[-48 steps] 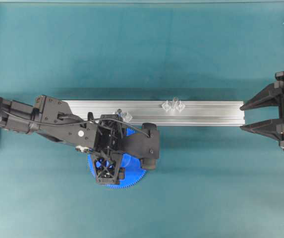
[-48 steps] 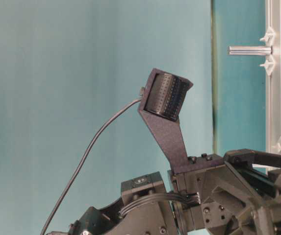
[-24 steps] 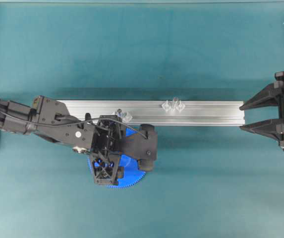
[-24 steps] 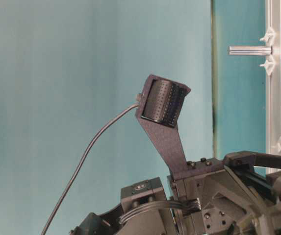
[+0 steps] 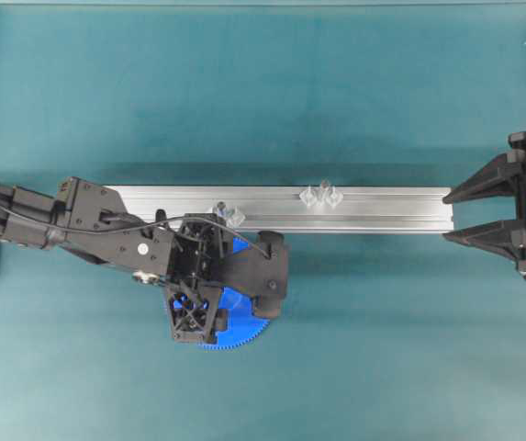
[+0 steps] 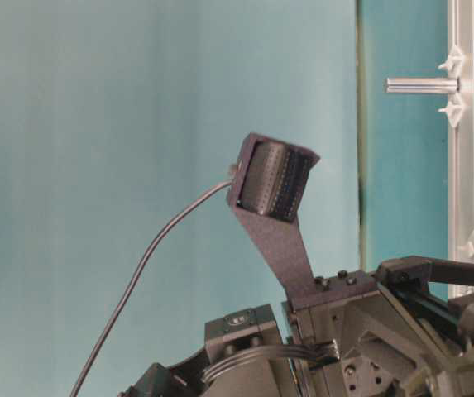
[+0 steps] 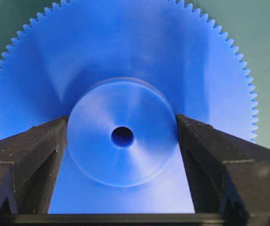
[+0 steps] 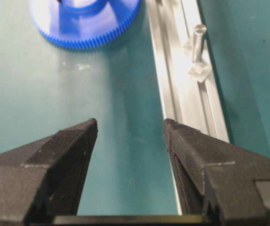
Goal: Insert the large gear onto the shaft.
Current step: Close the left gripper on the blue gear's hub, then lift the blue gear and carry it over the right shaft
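Covering the whole scene, a teal table (image 5: pixel 354 101) carries a long silver aluminium rail (image 5: pixel 382 209) running left to right across the middle of the overhead view. From the left edge, the black left arm reaches in along the near side of the rail, and its left hand (image 7: pixel 121 129) points down over the large gear (image 5: pixel 240 329). That gear is a bright blue toothed disc lying flat on the table, just in front of the rail and left of centre, mostly hidden under the hand in the overhead view. In the left wrist view, the two black fingers (image 7: pixel 36 155) sit against either side of the gear's raised round hub, gripping it, with the small centre hole between them. At the right edge, the right hand (image 5: pixel 469 213) hangs just off the rail's end, its fingers spread wide with nothing between them. On the rail stand two small clear plastic mounts. The shaft (image 5: pixel 324 188), a thin pale metal pin, rises from the mount near the rail's middle, well apart from the gear. A second pin (image 5: pixel 218 208) stands in the other mount, close beside the left hand.
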{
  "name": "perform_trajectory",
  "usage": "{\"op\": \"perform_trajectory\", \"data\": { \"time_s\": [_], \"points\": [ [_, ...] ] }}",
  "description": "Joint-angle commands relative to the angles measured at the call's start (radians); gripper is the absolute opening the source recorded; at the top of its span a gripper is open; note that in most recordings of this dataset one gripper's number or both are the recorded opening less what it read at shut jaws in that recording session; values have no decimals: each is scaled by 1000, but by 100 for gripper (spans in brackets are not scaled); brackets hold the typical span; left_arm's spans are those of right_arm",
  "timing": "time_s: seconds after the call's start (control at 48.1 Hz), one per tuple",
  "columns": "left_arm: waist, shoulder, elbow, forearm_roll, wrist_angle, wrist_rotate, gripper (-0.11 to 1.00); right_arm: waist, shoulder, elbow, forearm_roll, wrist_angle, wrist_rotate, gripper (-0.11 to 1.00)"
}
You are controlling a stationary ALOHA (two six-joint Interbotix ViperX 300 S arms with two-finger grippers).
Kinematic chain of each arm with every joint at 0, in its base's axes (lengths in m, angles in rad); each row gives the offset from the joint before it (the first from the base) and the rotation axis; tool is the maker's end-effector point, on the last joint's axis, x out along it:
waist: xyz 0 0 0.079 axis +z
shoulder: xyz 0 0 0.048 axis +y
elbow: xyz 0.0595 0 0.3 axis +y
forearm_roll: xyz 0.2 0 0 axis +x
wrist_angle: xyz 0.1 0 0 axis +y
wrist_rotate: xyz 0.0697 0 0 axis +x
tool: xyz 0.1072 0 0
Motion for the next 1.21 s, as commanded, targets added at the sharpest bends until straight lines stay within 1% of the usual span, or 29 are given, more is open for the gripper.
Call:
{"op": "perform_trajectory", "data": {
  "time_s": [0.0, 0.146, 0.353, 0.499, 0.748, 0.832, 1.04, 1.185],
  "points": [
    [3, -17, -11, 3, -3, 26, 79, 2, 6, -11, 2, -8, 12, 66],
    [3, -28, -26, 3, -2, 54, 79, 2, 5, -11, 2, -12, 12, 66],
    [3, -43, -49, 3, 40, 64, 79, 2, 5, -5, 2, -12, 12, 66],
    [3, -69, -69, 3, 43, 67, 79, 2, 0, 0, 3, -21, 12, 66],
    [3, -75, -112, 3, 54, 107, 79, 2, -11, 14, 2, -43, 12, 66],
    [5, -75, -149, 3, 75, 137, 79, 2, -17, 17, 2, -46, 12, 66],
    [34, -71, -261, 3, 183, 256, 79, 2, -46, 38, 2, -67, 12, 65],
    [71, -69, -319, 3, 189, 305, 79, 2, -60, 40, 2, -67, 12, 65]
  ]
}}
